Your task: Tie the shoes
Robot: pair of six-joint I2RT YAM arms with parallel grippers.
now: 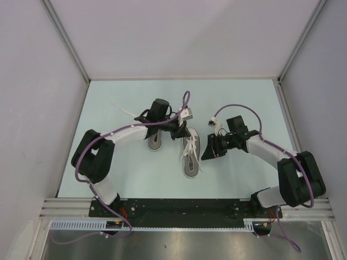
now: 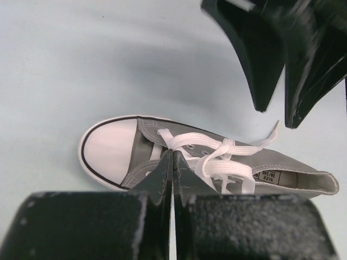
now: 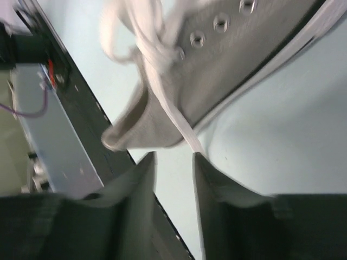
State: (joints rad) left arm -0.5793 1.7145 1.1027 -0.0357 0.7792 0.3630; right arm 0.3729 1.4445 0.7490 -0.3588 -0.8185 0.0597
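Two grey shoes with white toe caps lie side by side mid-table: one (image 1: 191, 160) in the open, the other (image 1: 155, 143) partly under my left arm. My left gripper (image 1: 182, 130) hovers over the open shoe (image 2: 287, 165), its jaws shut (image 2: 172, 155) just above the crossed white laces (image 2: 227, 157); a lace is pinched between them. My right gripper (image 1: 208, 151) sits at that shoe's right side near the heel (image 3: 238, 59). Its jaws (image 3: 174, 156) stand open. A loose lace end (image 3: 181, 127) hangs down to the tip of its right finger (image 3: 201, 162), not pinched.
A white lace strand (image 1: 124, 110) trails up-left from the hidden shoe. The black base rail (image 1: 179, 208) runs along the near edge, also seen in the right wrist view. White walls with metal posts (image 1: 65, 38) enclose the pale table. My right fingers (image 2: 260, 59) loom in the left wrist view.
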